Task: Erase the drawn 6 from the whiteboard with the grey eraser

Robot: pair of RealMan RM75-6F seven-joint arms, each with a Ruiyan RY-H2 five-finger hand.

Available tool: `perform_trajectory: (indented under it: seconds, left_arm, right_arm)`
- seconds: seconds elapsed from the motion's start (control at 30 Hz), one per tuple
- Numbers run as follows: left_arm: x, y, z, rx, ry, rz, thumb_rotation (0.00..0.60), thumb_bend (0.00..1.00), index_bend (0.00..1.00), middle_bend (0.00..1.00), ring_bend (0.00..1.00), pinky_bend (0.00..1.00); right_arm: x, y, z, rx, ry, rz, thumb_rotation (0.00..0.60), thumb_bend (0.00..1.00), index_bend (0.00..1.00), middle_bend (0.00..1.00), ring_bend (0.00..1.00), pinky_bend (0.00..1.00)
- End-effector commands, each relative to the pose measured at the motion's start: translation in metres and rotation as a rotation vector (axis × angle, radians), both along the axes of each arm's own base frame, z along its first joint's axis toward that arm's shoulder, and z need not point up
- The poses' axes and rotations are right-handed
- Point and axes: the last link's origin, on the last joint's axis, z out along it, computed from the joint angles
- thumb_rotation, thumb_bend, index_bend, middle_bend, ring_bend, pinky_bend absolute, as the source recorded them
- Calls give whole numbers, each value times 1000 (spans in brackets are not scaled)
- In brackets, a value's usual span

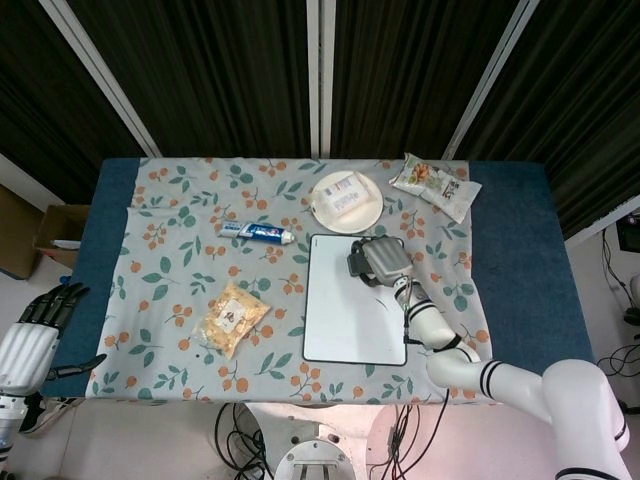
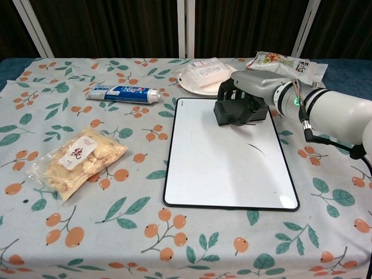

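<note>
Nearest the robot, one whiteboard (image 2: 226, 157) lies lengthwise, near to far, with one leftover stroke (image 2: 256, 148) mid-board. Farther back, one right hand (image 2: 247, 93) clamps one grey eraser (image 2: 232, 111) at the far edge; the stroke lies toward five o'clock. Its left hand (image 1: 40, 320), fingers apart, hangs well away.

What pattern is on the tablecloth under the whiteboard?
The tablecloth is pale grey with orange fruits and green leaves, clearest in the chest view.
</note>
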Motion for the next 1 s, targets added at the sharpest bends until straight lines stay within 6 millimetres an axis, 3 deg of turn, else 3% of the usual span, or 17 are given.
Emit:
perform_trajectory:
  seconds: [0.03,0.7,0.87,1.0]
  left_arm:
    - [1,0,0,0,0,-3,426,79,102,95,71,162]
    - [5,-1,-3,-9,2,-12,427,79,102,95,70,162]
    - [6,0,-5,-11,3,-14,431,79,102,95,71,163]
    - [7,1,-6,-14,5,-18,434,79,102,95,71,162]
  right_arm:
    - [-6,11,6,44,-28,-34,600,334,662,611,511,597]
    - [-26,93,48,189,-82,17,600,341,674,617,519,604]
    - [-33,101,53,210,-67,30,600,341,676,619,519,604]
    - [-32,102,46,221,-68,44,600,341,678,619,520,604]
